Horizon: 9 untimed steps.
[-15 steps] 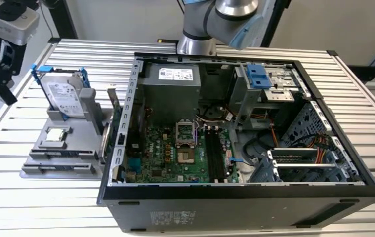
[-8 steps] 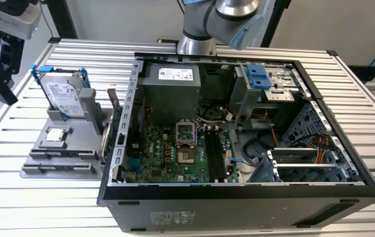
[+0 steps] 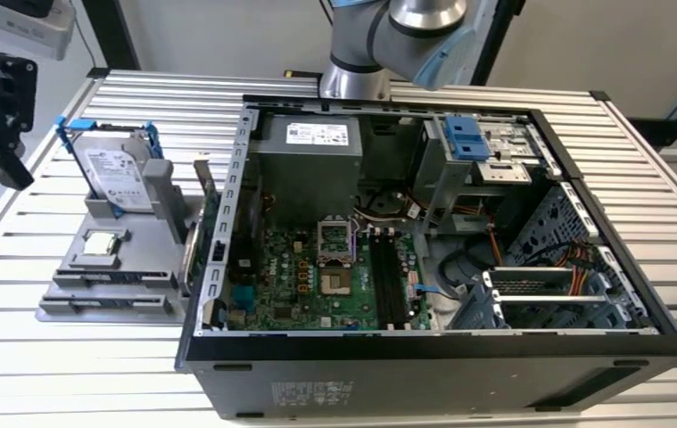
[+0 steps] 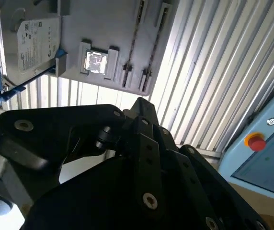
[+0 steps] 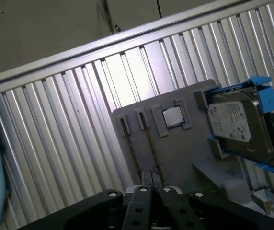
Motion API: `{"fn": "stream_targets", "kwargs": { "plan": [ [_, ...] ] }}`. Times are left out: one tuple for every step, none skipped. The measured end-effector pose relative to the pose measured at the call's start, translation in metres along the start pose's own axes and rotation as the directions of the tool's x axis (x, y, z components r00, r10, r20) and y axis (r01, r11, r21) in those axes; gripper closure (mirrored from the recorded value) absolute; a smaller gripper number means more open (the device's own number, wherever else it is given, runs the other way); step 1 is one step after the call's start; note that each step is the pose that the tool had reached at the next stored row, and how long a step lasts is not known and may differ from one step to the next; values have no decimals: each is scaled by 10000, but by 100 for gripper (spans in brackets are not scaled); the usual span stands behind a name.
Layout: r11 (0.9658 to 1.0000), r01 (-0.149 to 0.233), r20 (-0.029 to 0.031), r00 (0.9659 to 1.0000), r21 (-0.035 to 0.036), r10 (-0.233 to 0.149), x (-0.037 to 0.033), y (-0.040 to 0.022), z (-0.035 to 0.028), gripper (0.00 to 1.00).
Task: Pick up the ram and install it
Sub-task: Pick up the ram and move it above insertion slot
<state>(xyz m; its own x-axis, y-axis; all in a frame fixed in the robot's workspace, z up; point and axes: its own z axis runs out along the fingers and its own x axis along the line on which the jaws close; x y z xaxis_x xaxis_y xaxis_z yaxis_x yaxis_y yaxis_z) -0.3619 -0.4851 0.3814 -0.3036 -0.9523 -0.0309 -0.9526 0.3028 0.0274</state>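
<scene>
- Ribbed metal tabletop [image 3: 64,374] carries an open computer case [image 3: 433,357]; a gray holder [image 3: 77,267] sits at the exterior view's left.
- Ram [image 5: 132,153] stands edge-up in a holder slot, near the processor chip [image 5: 174,117] and hard drive [image 5: 233,122].
- Gripper [image 5: 152,176] hangs apart from the holder, fingers drawn together.

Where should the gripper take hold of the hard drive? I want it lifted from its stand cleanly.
Likely its top edge, from above, pinching the two flat faces. The hard drive stands nearly upright in the gray holder, which wraps its lower end, while its top is free.
</scene>
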Motion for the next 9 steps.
{"fn": "stream_targets", "kwargs": {
  "plan": [
    [9998,181,0,9998,11,-181,0,0,0,100],
    [9993,364,1,9993,22,-364,0,0,1,100],
    [9985,544,1,9985,33,-544,0,0,1,100],
    [9974,723,-1,9974,41,-723,0,0,0,100],
    [9960,895,-2,9960,45,-895,0,0,1,100],
    [9944,1059,-4,9944,49,-1059,0,0,1,100],
    [9925,1223,-6,9925,50,-1223,0,0,1,100],
    [9904,1382,-10,9904,49,-1382,0,0,0,100],
    [9879,1547,-13,9880,48,-1547,1,0,0,100]
  ]
}}
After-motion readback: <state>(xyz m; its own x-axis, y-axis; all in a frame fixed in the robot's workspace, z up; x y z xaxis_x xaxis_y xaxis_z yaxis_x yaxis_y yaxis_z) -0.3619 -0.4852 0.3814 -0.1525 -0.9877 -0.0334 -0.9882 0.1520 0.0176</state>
